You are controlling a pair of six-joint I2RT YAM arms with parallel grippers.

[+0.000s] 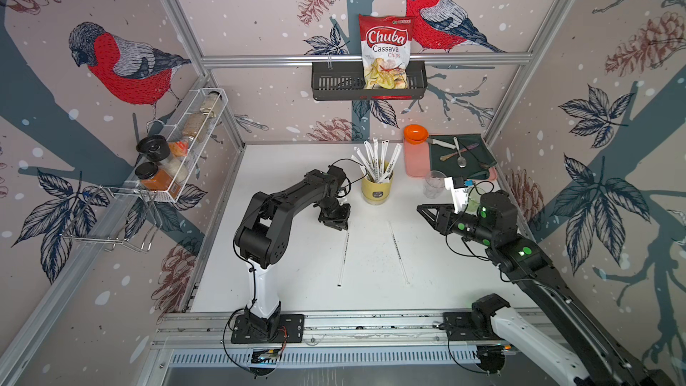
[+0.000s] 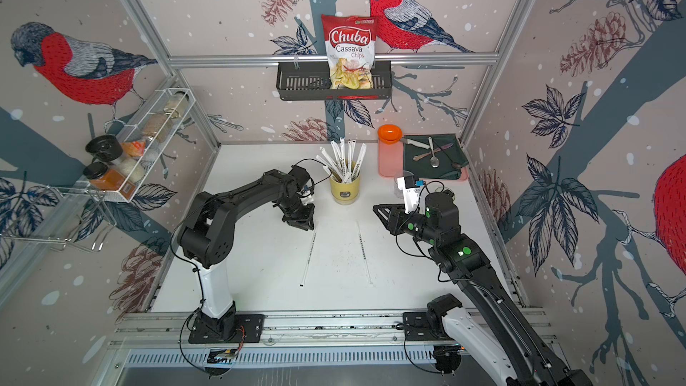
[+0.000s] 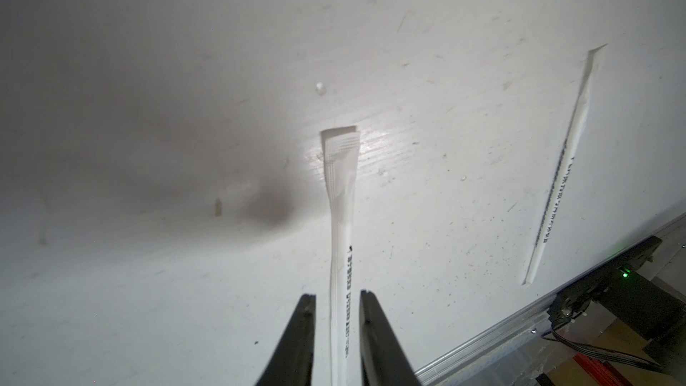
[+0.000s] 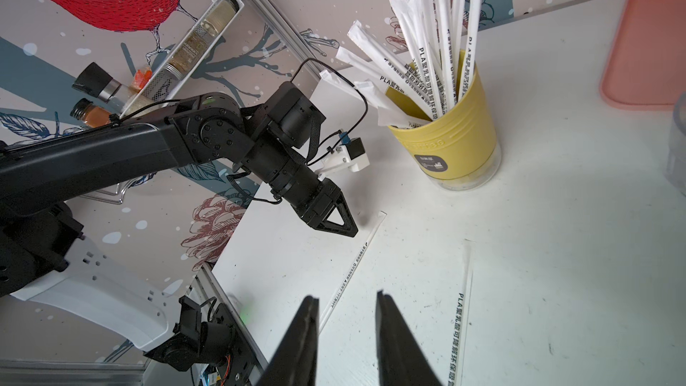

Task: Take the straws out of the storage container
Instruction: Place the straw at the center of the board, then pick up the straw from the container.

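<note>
Both top views: clear glass [image 1: 433,184] stands near storage container [image 1: 371,188].

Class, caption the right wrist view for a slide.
Left claw over a tabletop straw; more straws fill the yellow cup.

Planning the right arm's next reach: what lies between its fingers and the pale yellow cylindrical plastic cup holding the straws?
Nothing: only bare white tabletop separates the right gripper from the pale yellow cylindrical plastic cup, as both top views show.
</note>
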